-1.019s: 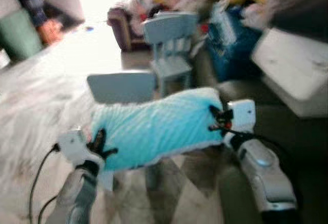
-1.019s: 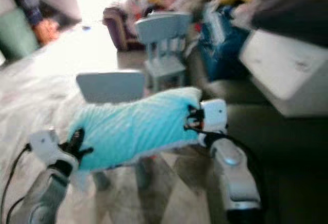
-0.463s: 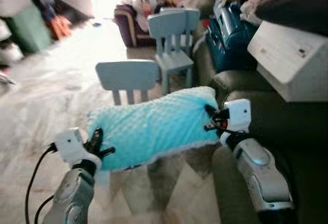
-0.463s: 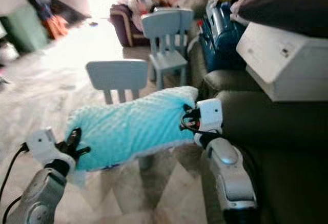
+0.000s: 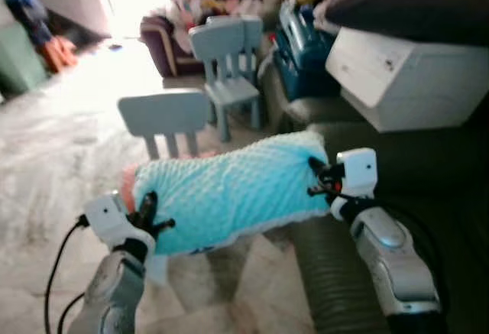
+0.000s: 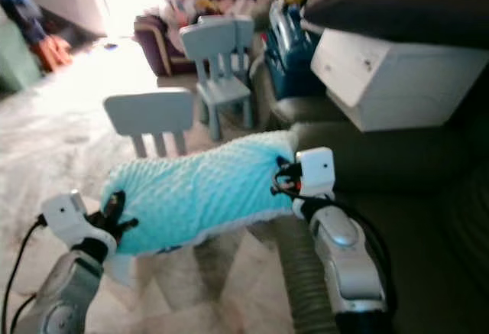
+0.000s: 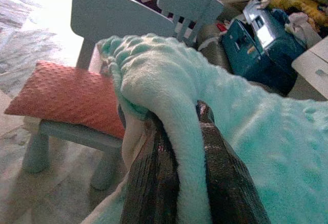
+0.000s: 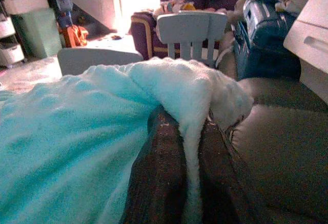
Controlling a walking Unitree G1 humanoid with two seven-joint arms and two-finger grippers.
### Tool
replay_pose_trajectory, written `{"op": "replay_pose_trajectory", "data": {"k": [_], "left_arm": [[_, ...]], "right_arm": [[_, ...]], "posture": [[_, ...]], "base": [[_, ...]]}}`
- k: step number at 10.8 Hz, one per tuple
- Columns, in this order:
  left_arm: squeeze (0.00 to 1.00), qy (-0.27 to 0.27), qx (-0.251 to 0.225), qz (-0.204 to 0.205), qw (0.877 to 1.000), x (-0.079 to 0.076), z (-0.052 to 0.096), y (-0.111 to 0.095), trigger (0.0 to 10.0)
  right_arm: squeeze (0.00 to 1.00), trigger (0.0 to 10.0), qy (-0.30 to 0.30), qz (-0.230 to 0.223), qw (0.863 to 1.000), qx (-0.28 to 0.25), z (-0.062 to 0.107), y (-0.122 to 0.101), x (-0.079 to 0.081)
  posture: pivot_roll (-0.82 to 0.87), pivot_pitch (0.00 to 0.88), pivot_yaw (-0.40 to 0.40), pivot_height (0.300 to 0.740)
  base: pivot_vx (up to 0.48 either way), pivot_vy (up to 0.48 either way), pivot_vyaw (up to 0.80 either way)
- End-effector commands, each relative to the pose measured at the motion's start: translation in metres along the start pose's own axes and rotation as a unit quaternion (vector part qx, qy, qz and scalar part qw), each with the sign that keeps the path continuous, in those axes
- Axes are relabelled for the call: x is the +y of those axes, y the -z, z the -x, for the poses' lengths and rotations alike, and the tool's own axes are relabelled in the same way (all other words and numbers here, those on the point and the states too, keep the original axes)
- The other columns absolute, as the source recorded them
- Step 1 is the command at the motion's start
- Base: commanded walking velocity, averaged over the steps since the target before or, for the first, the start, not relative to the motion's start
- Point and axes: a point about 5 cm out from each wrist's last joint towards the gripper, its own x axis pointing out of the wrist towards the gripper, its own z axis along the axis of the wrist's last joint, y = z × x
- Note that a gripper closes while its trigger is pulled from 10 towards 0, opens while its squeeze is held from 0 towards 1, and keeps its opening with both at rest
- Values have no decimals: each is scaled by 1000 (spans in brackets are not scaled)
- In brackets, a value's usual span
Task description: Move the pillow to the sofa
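We hold the pillow [image 5: 233,189], a nubby turquoise cushion, stretched between both grippers in the air, its long side running across in front of us, the right end higher than the left. Our left gripper [image 5: 147,213] has its 2 black fingers [image 7: 154,183] clamped on a fold at the pillow's left end, and our right gripper [image 5: 317,177] has its 2 fingers [image 8: 159,183] pinched on the white-edged corner at the right end. The pillow hangs above the pale floor [image 5: 46,158], with its right end next to the rounded arm of the dark olive sofa [image 5: 397,158], which fills the right of the head views. On the sofa sits a white box [image 5: 397,74], with a blue case [image 5: 298,43] beyond it and a heap of dark and mixed cloth on top. Behind the pillow stands a pale blue chair [image 5: 164,116], and the left wrist view shows an orange cushion [image 7: 66,96] lying on its seat. A 2nd blue chair [image 5: 225,51] stands farther back, near a dark purple armchair [image 5: 164,36] piled with clutter. At the far left we see a green bin [image 5: 15,59] and blurred blue and orange shapes near it.
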Motion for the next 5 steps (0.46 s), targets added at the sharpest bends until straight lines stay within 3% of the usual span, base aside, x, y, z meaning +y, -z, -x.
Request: {"op": "replay_pose_trajectory", "data": {"k": [1, 5], "left_arm": [[0, -1, -7, -5, 1000, 3, 1, -6, 10000], [0, 1, -6, -8, 1000, 3, 0, -6, 10000]], "right_arm": [[0, 10000, -8, 1, 1000, -19, -5, -10, 4], [0, 10000, -9, 1, 1000, -21, -6, -10, 5]], "posture": [[-214, 0, 61, 740], [-213, 0, 63, 740]], "base": [[0, 476, 0], [0, 476, 0]]}}
